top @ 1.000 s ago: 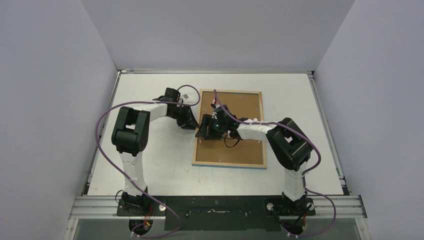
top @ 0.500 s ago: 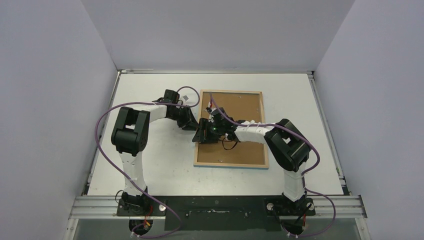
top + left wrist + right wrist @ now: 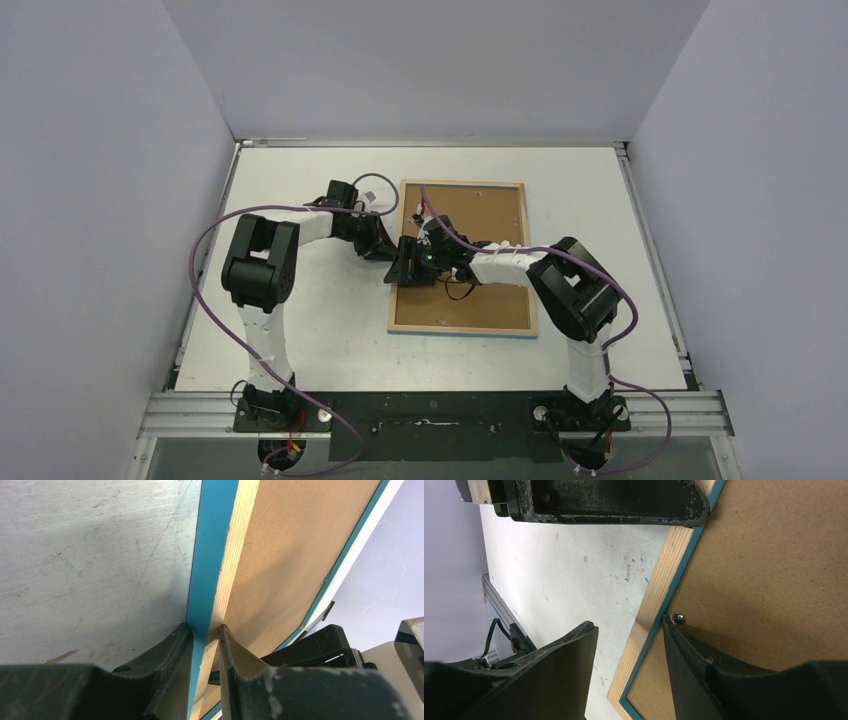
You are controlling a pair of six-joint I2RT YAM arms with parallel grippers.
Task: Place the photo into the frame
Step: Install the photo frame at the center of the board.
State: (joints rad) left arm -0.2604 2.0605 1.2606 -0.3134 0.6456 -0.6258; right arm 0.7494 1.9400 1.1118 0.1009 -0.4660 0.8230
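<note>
Left gripper [image 3: 204, 632] clamped the frame [image 3: 207, 570] by its left long rail — right gripper [image 3: 629, 626], jaws apart, straddled it just beside.

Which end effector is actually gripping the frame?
The left end effector: it pinches the frame by its side rail. The right end effector only straddles that rail, jaws apart.

Robotics lab test cell, plain pale grey partition walls [image 3: 100, 220] on three sides, scuffed white table [image 3: 320, 340], aluminium rail [image 3: 440, 408] along its near edge, left arm [image 3: 262, 270] and right arm [image 3: 578, 292] mounted there, purple cables [image 3: 196, 272] looping loose
</note>
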